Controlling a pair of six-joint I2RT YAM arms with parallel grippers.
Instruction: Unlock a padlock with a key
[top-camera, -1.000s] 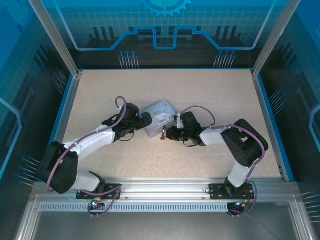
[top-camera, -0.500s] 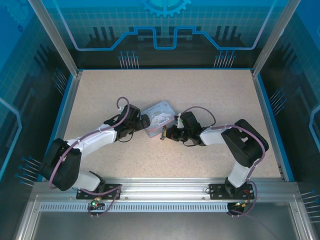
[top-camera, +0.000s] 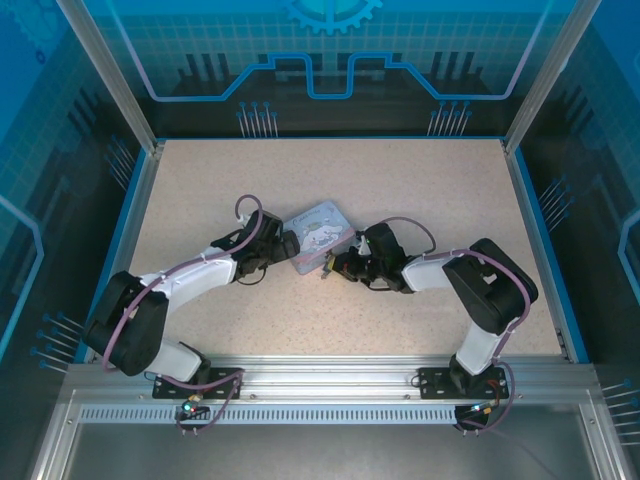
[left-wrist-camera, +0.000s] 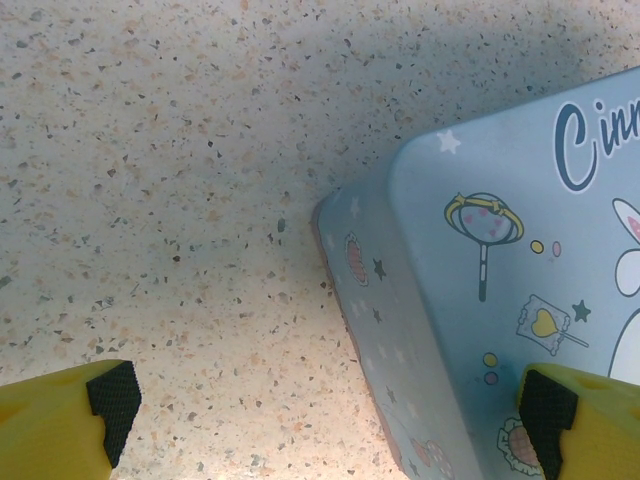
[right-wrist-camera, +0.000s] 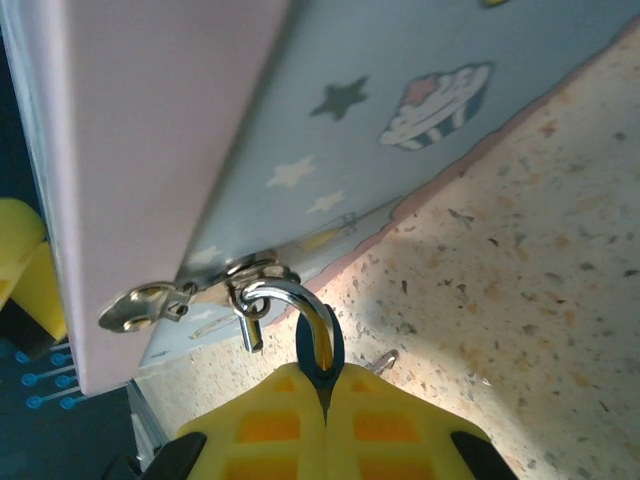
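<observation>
Speckled beige tabletop (top-camera: 400, 180), one, blue-rimmed, inside an enclosure of blue printed panels and aluminium posts. Padlock (right-wrist-camera: 322, 352), one: tiny, dark-bodied, its silver shackle hooked through the hasp (right-wrist-camera: 150, 305) on the side of the tin, low against the table near centre (top-camera: 327, 268). Right gripper (right-wrist-camera: 325, 388), one: yellow fingers pressed together, pinching something thin at the padlock; seen from above at the tin's near-right side (top-camera: 340, 267). Tin (top-camera: 320, 232), one: pale blue, rectangular, cartoon-printed, lying flat and angled. Left gripper (left-wrist-camera: 328, 405), one: fingers spread wide astride the tin's left corner (top-camera: 285, 247), one pad over bare table, the other over the lid; contact cannot be told. Open tabletop surrounds the tin, broadest toward the far edge.
</observation>
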